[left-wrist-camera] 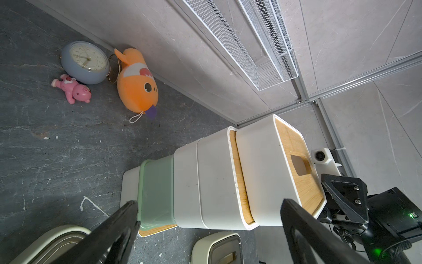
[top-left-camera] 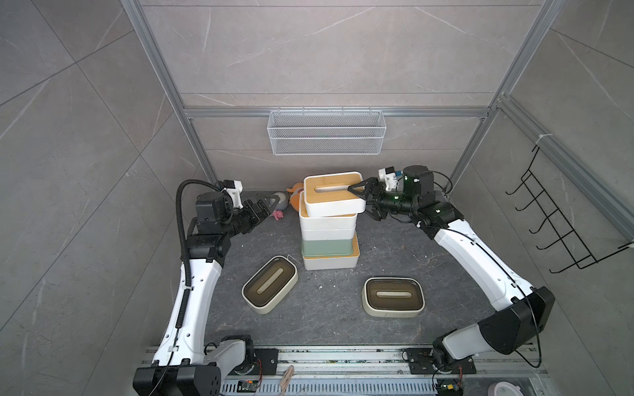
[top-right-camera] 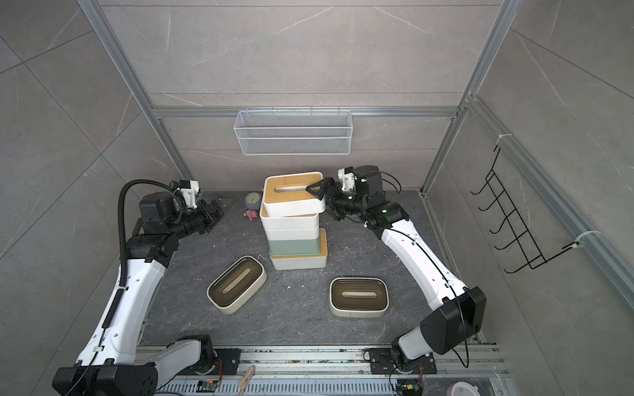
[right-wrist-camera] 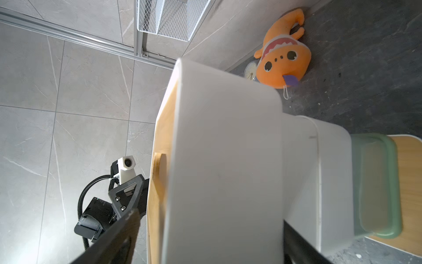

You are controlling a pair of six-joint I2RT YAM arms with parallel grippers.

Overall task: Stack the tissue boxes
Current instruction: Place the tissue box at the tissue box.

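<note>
Clearly the left gripper hangs wide open, well apart from the stack, too far off to steady anything. Near it the left cream box lies on the table. At centre the top box sits skewed on the five-high stack, overhanging toward the right gripper, whose jaws stand apart around its end. A brush on withdrawal could drag it off, or topple the uneven tower. The right cream box lies further right, unstacked.
</note>
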